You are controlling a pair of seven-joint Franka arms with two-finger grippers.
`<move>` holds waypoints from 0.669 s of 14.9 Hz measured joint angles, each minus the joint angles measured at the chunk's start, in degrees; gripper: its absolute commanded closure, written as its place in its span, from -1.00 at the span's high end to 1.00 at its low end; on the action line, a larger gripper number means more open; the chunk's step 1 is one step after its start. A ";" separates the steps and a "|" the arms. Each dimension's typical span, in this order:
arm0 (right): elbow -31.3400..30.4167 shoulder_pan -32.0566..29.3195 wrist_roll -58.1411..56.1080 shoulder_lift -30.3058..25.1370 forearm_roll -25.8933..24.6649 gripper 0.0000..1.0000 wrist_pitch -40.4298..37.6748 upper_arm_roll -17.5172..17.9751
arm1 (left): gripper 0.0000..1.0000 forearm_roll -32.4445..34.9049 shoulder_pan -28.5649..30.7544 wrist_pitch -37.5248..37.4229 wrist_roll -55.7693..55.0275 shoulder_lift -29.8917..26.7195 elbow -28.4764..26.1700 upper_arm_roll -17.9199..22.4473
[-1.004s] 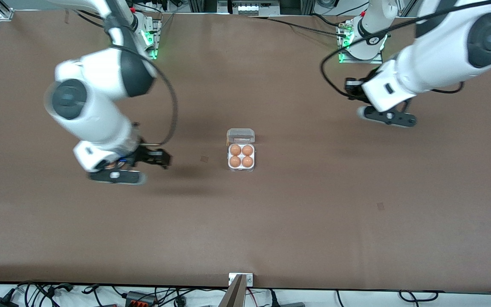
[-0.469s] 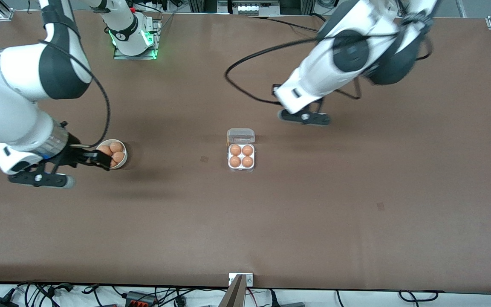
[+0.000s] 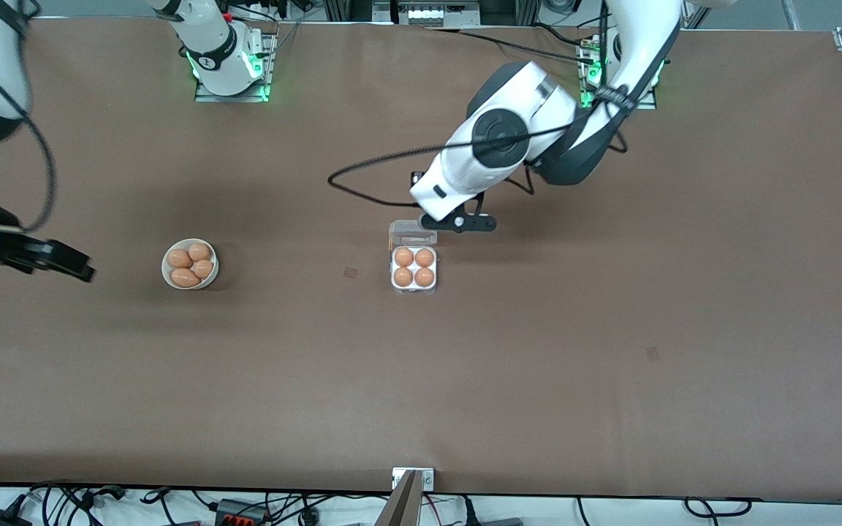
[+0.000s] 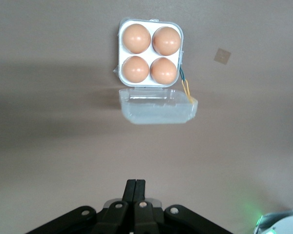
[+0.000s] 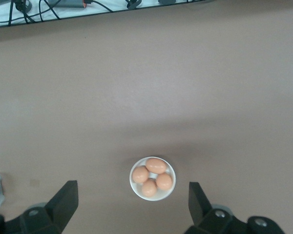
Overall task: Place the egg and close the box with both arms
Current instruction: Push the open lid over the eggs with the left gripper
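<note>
The clear box (image 3: 414,272) (image 4: 150,52) sits mid-table with a tan egg (image 3: 404,257) (image 4: 136,38) in every cell. Its lid (image 3: 412,234) (image 4: 157,106) lies folded open, on the side farther from the front camera. My left gripper (image 4: 136,187) is shut on nothing and hovers just past the lid's free edge. The left arm's wrist (image 3: 465,175) hides it in the front view. My right gripper (image 3: 74,264) (image 5: 132,186) hangs open and empty at the right arm's end of the table, apart from the box.
A white bowl (image 3: 210,281) (image 5: 133,186) holding several loose eggs stands between the right gripper and the box. A thin yellow-green band (image 4: 186,88) hangs at one lid corner. Small dark patches (image 3: 350,272) mark the brown table.
The left arm swung in from its end of the table to just above the open lid. The right arm drew back past the bowl toward its own end, staying open.
</note>
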 measured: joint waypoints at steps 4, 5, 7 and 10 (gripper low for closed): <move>-0.02 -1.16 -2.16 -2.74 -0.30 1.00 -5.82 0.23 | -0.99 0.00 -2.54 4.63 -1.78 3.11 0.06 -0.01; -0.23 -1.16 -3.38 -3.74 -0.40 1.00 -7.39 0.24 | -0.99 0.00 -3.52 6.21 -2.72 3.89 0.06 0.01; -2.62 -1.16 -4.76 -5.87 -0.46 1.00 -7.94 0.25 | -0.99 0.00 -4.25 7.29 -3.55 5.65 0.05 0.10; -11.07 -1.14 -5.57 -10.24 -2.00 1.00 -2.98 0.54 | -0.99 0.00 -4.13 7.74 -3.59 7.84 0.10 0.41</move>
